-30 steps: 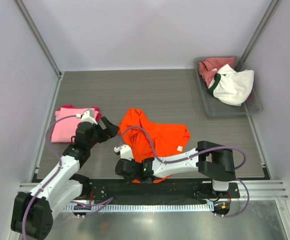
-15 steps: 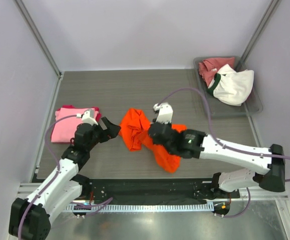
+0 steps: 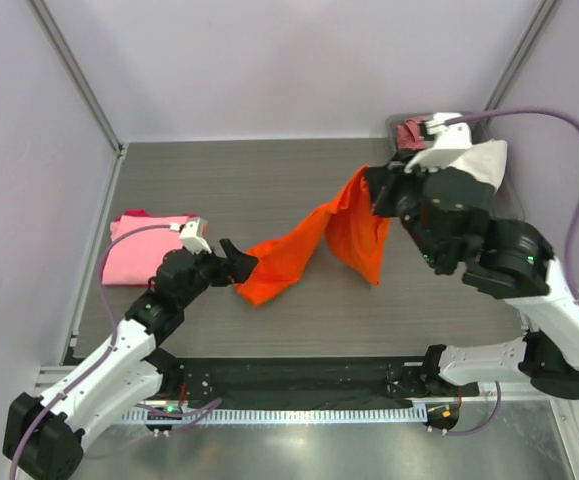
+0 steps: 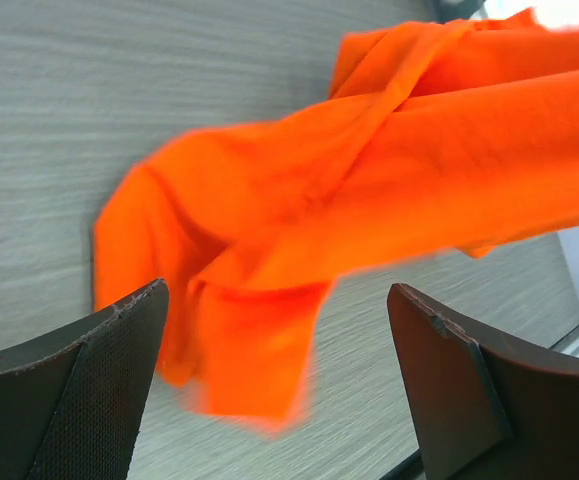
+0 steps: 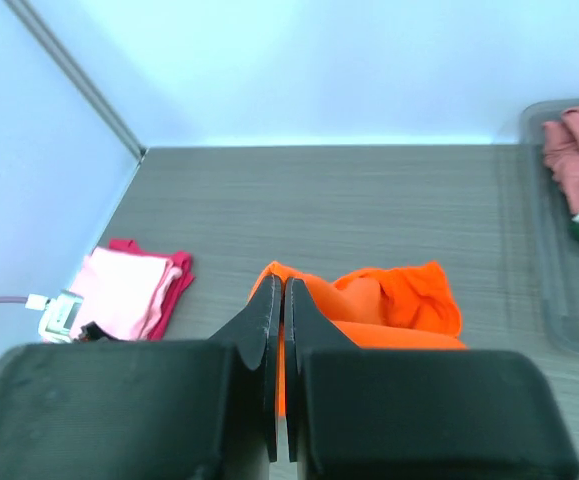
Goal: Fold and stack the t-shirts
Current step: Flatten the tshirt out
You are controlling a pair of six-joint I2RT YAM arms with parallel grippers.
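Note:
The bright orange t-shirt [image 3: 299,250] hangs stretched from my right gripper [image 3: 377,190] down to the table by my left gripper [image 3: 239,262]. The right gripper [image 5: 284,285] is raised and shut on the orange shirt's [image 5: 389,300] upper edge. The left gripper [image 4: 277,300] is open low over the table, with the shirt's lower end [image 4: 269,330] just ahead of its fingers and not gripped. A folded light pink shirt [image 3: 134,255] lies on a magenta one [image 3: 129,215] at the left. The rose-red shirt [image 3: 409,132] and the white shirt [image 3: 487,160] lie in the bin.
A grey bin [image 3: 514,200] stands at the back right, partly hidden by my right arm. White walls close the table at the back and both sides. The pink stack [image 5: 119,290] and the bin [image 5: 559,300] also show in the right wrist view.
My right gripper has lifted the orange shirt off the table and carried it up to the back right, stretching it out. My left gripper has moved slightly right toward the shirt's lower end.

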